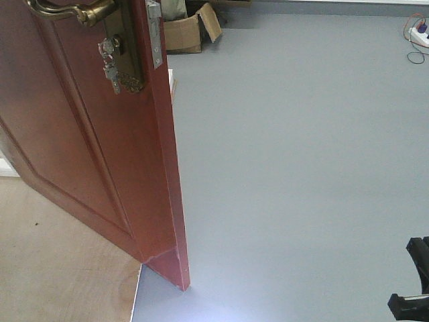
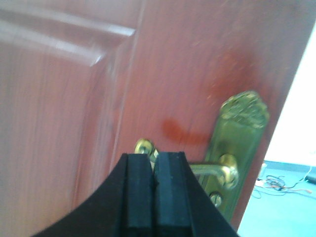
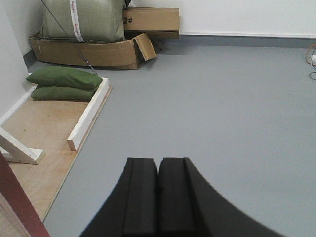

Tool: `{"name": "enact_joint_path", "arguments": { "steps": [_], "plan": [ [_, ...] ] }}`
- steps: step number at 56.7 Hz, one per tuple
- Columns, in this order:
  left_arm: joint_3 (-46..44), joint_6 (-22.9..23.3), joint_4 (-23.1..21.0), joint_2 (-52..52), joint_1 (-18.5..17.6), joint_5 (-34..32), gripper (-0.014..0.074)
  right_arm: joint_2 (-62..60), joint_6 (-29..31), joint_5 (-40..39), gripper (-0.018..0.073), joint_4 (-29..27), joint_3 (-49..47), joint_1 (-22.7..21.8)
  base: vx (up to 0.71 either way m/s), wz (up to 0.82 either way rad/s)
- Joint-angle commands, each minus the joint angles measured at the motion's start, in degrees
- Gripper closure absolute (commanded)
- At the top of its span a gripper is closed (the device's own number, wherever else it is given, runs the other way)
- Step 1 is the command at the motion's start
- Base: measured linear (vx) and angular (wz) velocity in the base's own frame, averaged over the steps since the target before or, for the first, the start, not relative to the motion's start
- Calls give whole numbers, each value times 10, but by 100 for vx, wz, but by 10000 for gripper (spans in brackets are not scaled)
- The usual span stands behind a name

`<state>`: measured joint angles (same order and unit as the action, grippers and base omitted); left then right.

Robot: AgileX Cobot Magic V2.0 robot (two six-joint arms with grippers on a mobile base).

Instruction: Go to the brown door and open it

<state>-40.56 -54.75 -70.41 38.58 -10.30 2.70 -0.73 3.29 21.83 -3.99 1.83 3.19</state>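
The brown door (image 1: pixel 100 134) stands swung open, its edge turned toward the front camera, with a silver latch plate (image 1: pixel 154 33) at the top. Keys (image 1: pixel 110 64) dangle below the brass lever handle (image 1: pixel 77 10). In the left wrist view my left gripper (image 2: pixel 154 157) is shut, pads together, right up against the handle (image 2: pixel 210 170). The lever's free end peeks out just behind the fingertips, and the embossed backplate (image 2: pixel 239 138) lies to the right. My right gripper (image 3: pixel 158 160) is shut on nothing, hanging over the grey floor.
Open cardboard boxes (image 3: pixel 98 52) and green bags (image 3: pixel 61 81) sit at the far wall. A white wooden frame (image 3: pixel 89 116) borders a plywood base (image 3: pixel 44 148) beside the door. A power strip with cables (image 1: pixel 419 33) lies far right on the grey floor (image 1: pixel 301 168).
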Motion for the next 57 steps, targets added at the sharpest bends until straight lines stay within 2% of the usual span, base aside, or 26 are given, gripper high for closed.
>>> {"name": "enact_joint_path", "arguments": {
  "steps": [1,19,57],
  "plan": [
    [-36,-1,14,0,-6,-4,600,-3,5,-48,559,4,2,-1,0,0],
    [-61,-5,35,0,-6,-2,600,-3,5,-47,559,4,2,-1,0,0],
    [-61,-5,34,0,-6,-1,600,-3,5,-46,559,4,2,-1,0,0]
  ]
}}
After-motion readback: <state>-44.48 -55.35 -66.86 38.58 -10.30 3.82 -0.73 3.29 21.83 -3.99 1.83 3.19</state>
